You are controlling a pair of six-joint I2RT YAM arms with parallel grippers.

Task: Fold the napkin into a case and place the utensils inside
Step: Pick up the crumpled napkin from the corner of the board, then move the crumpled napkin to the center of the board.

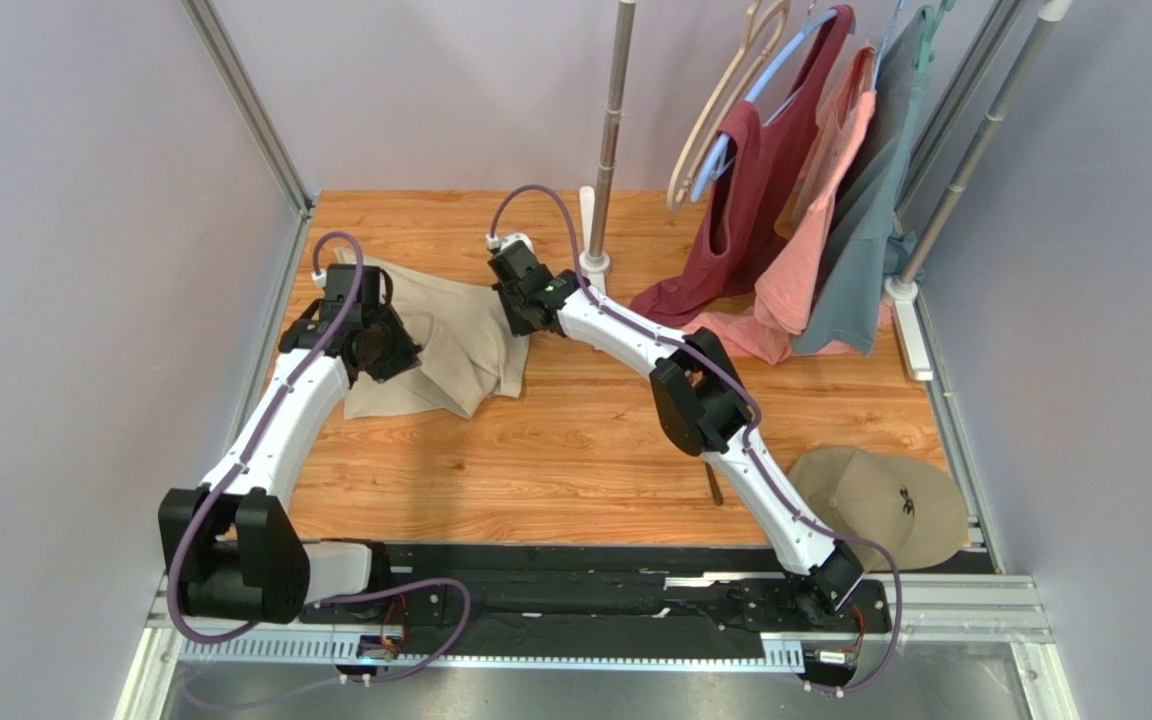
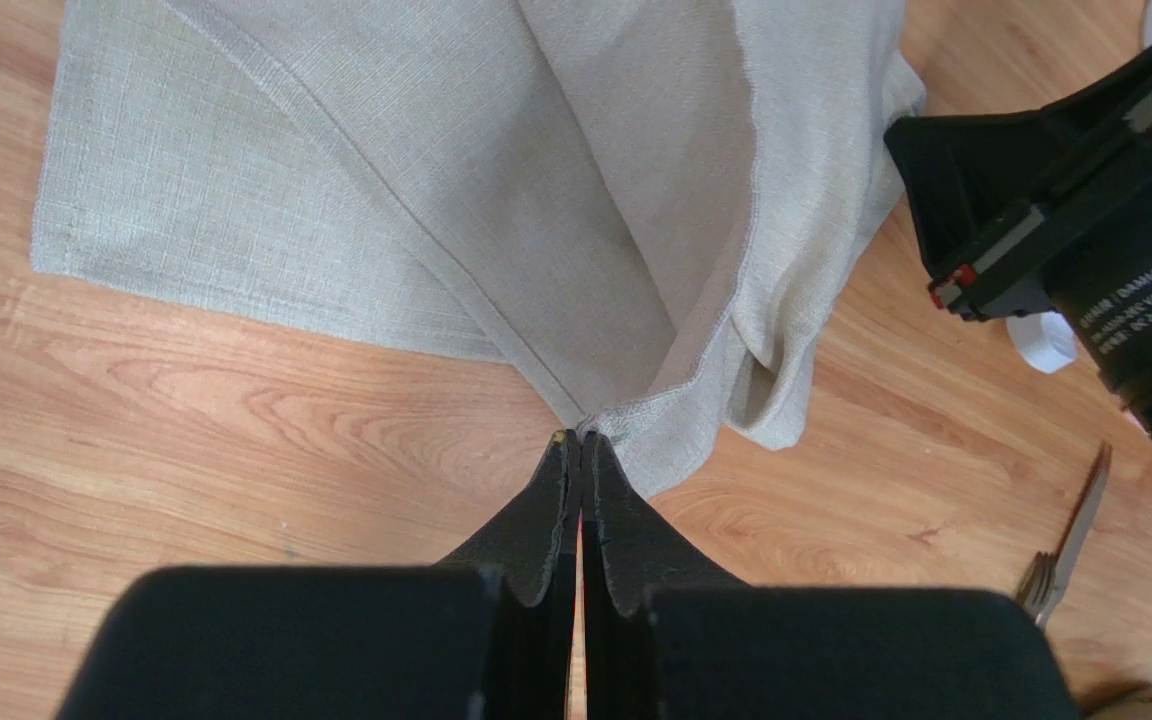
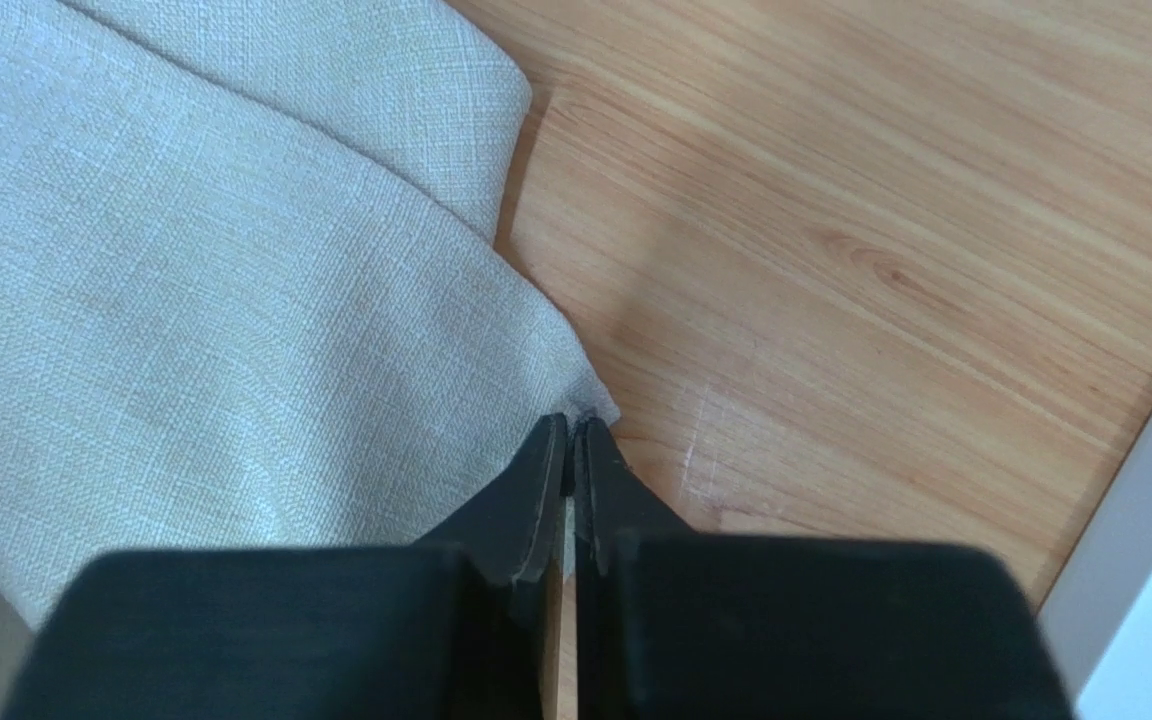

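Note:
The beige napkin [image 1: 447, 353] lies in loose, overlapping folds on the wooden table at the back left; no case shape shows. My left gripper [image 2: 582, 438] is shut on a hemmed corner of the napkin [image 2: 537, 195] at its near-left side. On the cloth's right side, my right gripper [image 3: 573, 423] is shut on another napkin [image 3: 192, 300] corner. A dark fork [image 2: 1066, 540] lies on the wood to the right of the cloth. In the top view only a short dark utensil end [image 1: 713, 483] shows under the right arm's forearm.
A tan cap [image 1: 883, 503] lies at the near right. Maroon, salmon and grey-teal garments [image 1: 793, 210] hang from a rack at the back right, their hems on the table. A rack pole [image 1: 608, 135] stands just behind the right gripper.

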